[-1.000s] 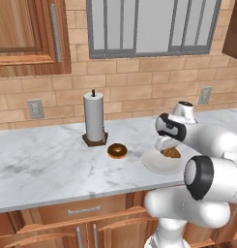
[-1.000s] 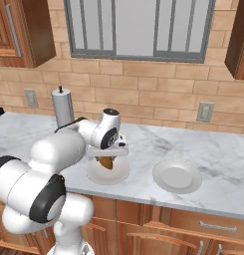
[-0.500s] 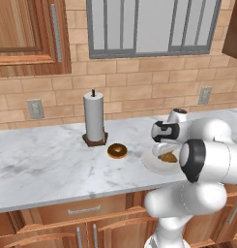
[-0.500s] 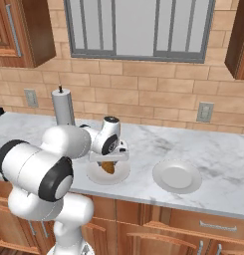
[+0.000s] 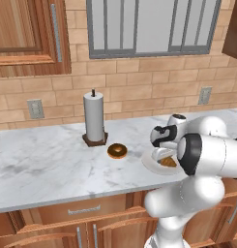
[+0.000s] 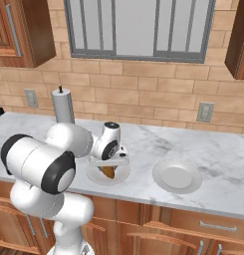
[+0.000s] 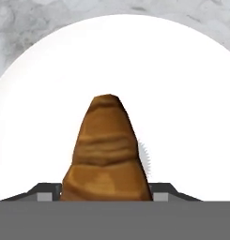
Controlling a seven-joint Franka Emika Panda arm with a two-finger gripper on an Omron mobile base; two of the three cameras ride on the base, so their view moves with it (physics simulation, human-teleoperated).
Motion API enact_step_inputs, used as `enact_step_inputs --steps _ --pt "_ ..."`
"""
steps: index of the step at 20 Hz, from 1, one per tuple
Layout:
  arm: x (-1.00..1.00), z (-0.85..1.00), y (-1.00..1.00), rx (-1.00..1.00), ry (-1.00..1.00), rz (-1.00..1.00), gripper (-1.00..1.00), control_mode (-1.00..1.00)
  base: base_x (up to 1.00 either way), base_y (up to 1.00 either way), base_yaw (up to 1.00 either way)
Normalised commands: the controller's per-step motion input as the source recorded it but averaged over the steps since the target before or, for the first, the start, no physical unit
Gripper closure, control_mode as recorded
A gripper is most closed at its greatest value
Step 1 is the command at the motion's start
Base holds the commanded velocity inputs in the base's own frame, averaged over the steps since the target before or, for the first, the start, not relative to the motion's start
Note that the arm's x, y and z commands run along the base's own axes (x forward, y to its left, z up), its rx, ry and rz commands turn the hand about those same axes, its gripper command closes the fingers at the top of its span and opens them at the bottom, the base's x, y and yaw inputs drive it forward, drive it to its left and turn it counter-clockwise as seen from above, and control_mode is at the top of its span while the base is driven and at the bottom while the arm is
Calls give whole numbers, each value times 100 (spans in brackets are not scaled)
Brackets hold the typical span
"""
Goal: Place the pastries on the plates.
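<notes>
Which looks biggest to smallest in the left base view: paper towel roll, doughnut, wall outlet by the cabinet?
1. paper towel roll, clearly largest.
2. doughnut and wall outlet look about alike; the outlet sits farther back, so I won't rank them.

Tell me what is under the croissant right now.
Under the croissant lies a white plate on the marble counter. The gripper flanks the croissant; whether the pastry touches the plate is hidden.

croissant (image 7: 107, 150) on plate (image 7: 191, 93)
</notes>
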Motion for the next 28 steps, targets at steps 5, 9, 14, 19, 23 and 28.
enact_step_inputs --steps 5,9,14,19,23,28 --pt "0 -13 0 0 0 0 100 -100 0 0 0" --pt "0 0 0 0 0 0 -100 -100 0 0 0" --pt "0 0 0 0 0 0 -100 -100 0 0 0" --pt "0 0 0 0 0 0 -100 -100 0 0 0" --pt "0 13 0 0 0 0 -100 -100 0 0 0" --pt "0 27 0 0 0 0 -100 -100 0 0 0"
